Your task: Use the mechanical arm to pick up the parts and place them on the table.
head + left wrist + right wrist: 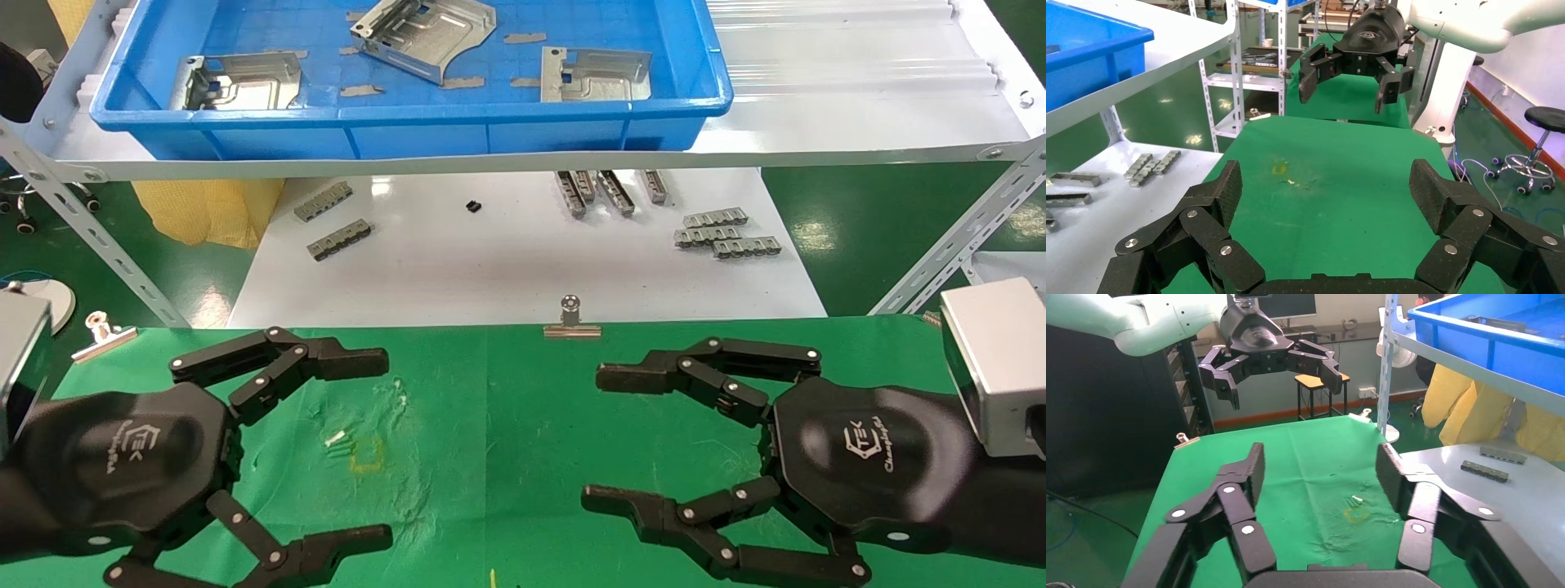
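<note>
Three silver sheet-metal parts lie in a blue tray [409,135] on the shelf at the back: one at the left [237,82], one in the middle [425,34], one at the right [595,75]. My left gripper [380,449] hovers open and empty over the near left of the green table [490,408]. My right gripper [601,437] hovers open and empty over the near right, facing the left one. Each wrist view shows its own open fingers [1223,190] [1254,468] over bare green cloth, with the other gripper farther off [1349,82] [1275,370].
A white tabletop [523,253] beyond the green cloth carries small grey notched strips [727,233] [339,239]. The white metal-framed shelf [858,122] overhangs it, with angled legs at both sides. Silver binder clips [572,322] [102,335] hold the cloth's far edge.
</note>
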